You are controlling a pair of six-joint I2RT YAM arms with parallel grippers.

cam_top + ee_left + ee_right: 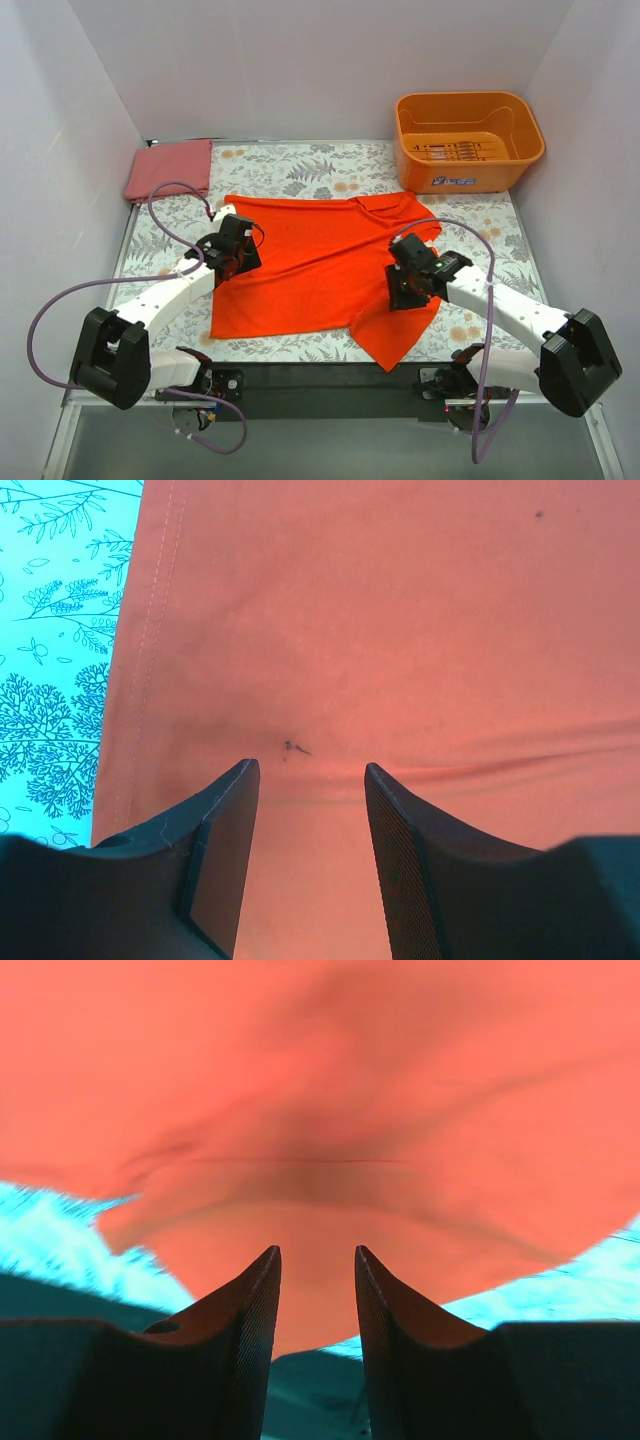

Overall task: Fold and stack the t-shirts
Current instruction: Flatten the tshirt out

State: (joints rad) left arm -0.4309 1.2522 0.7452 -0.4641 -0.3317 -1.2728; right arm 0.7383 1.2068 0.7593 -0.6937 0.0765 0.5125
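Observation:
The vivid orange-red t-shirt [320,265] lies spread on the table's middle, with a fold of cloth drooping toward the near edge at the right. The duller pinkish-red t-shirt [168,168] lies folded as a rectangle at the far left corner. My left gripper [238,252] is open over the orange-red shirt's left edge; in the left wrist view its fingers [222,825] stand apart above the cloth [380,630]. My right gripper [405,290] is open over the shirt's right side; the right wrist view shows its fingers [255,1300] apart above rumpled cloth [320,1090].
A rigid orange plastic tub [467,140] stands at the far right corner. The table has a floral-print cover [300,165]. White walls close in at the left, back and right. A dark strip runs along the near edge between the arm bases.

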